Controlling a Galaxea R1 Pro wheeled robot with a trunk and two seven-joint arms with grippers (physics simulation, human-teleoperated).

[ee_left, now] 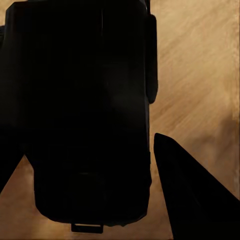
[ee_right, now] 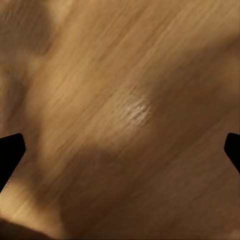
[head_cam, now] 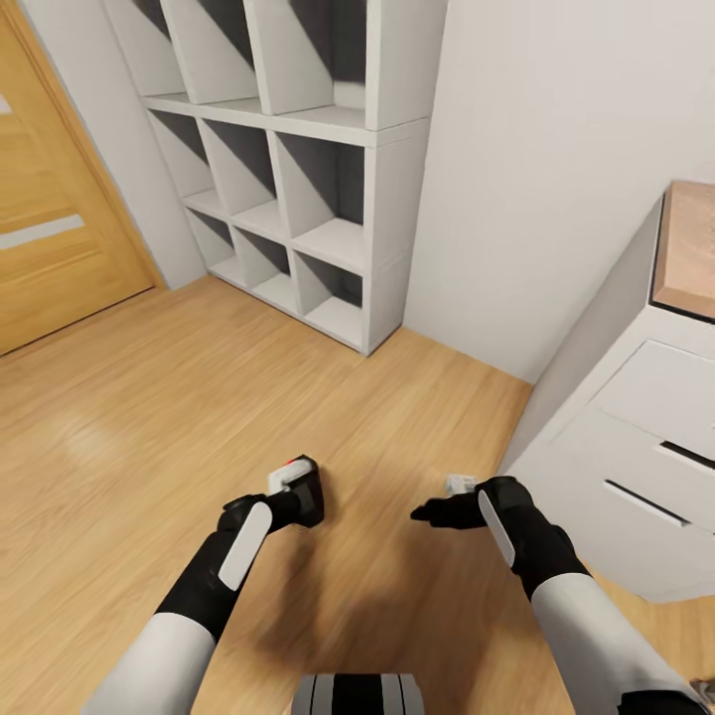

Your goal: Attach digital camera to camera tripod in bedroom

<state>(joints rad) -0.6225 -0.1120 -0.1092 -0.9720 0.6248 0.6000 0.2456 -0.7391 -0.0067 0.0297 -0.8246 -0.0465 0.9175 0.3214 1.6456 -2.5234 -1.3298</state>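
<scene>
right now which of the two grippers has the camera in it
The left gripper: its jaws are shut on the black digital camera. The right gripper holds nothing, jaws apart over the wood floor.

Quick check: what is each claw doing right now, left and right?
Left claw: shut on the digital camera.
Right claw: open, holding nothing, over the wood floor.

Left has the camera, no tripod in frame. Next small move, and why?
Probably turn the base or head to look for the tripod, keeping the grip. The left gripper is shut on the digital camera, held above the wood floor; the right gripper is open and empty. Ahead are a white cubby shelf, a door and a drawer unit.
</scene>
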